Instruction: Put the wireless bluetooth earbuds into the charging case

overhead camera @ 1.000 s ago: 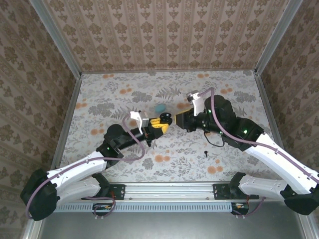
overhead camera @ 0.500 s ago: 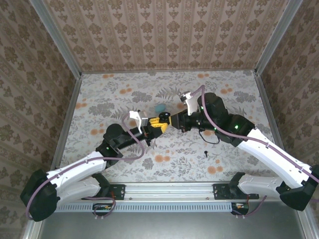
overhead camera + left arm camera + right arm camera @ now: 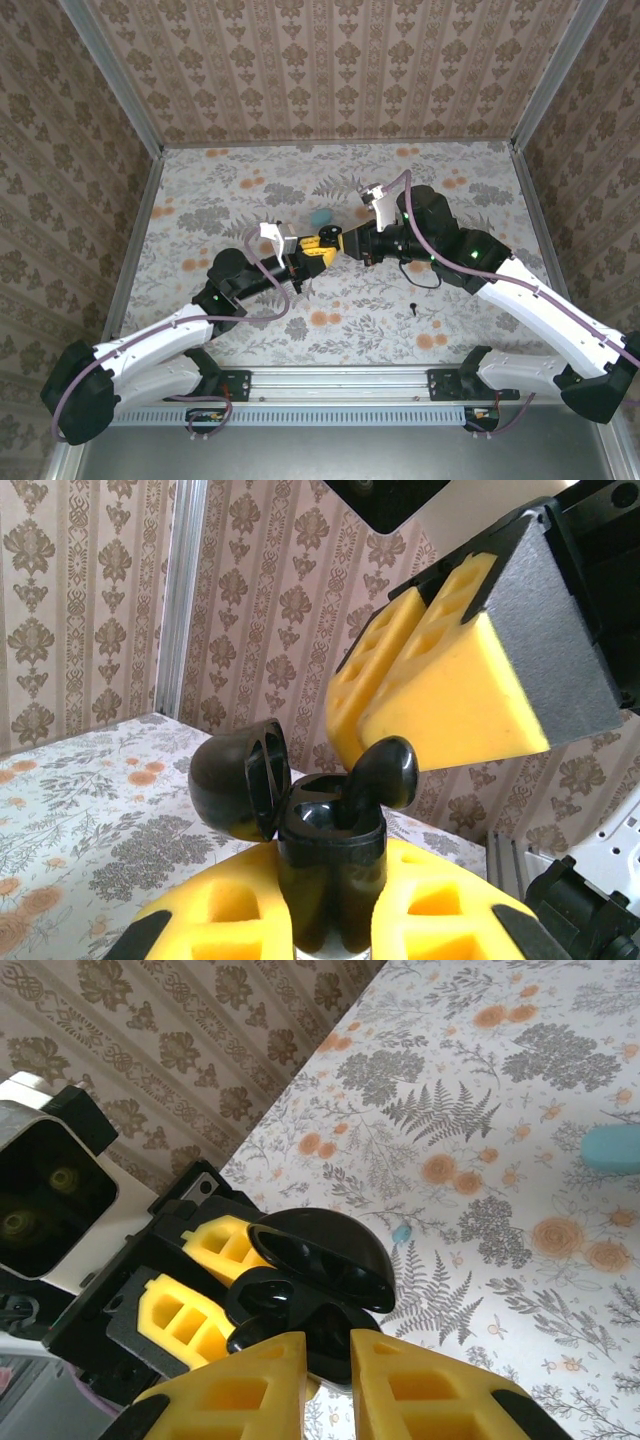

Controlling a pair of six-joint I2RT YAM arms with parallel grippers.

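Observation:
The black charging case (image 3: 330, 850) stands upright between my left gripper's (image 3: 330, 915) yellow pads, its lid (image 3: 240, 790) swung open to the left. In the top view the left gripper (image 3: 316, 251) and right gripper (image 3: 350, 243) meet tip to tip over the table's middle. A glossy black earbud (image 3: 385, 770) hangs at the tips of the right gripper's fingers (image 3: 450, 695), its stem down in the case's right-hand well. In the right wrist view the right gripper (image 3: 327, 1360) is nearly closed over the case (image 3: 320, 1255), and the earbud's head (image 3: 255, 1338) pokes out beside one tip.
A second black earbud (image 3: 413, 305) lies on the floral table in front of the right arm. A turquoise piece (image 3: 322, 216) rests behind the grippers, and a tiny turquoise bit (image 3: 401, 1232) sits beyond the case. Patterned walls with metal rails (image 3: 135, 225) enclose the table.
My right gripper has moved left from a short way off until its tips sit over the open case. Its fingers have drawn slightly closer. The left arm has kept still.

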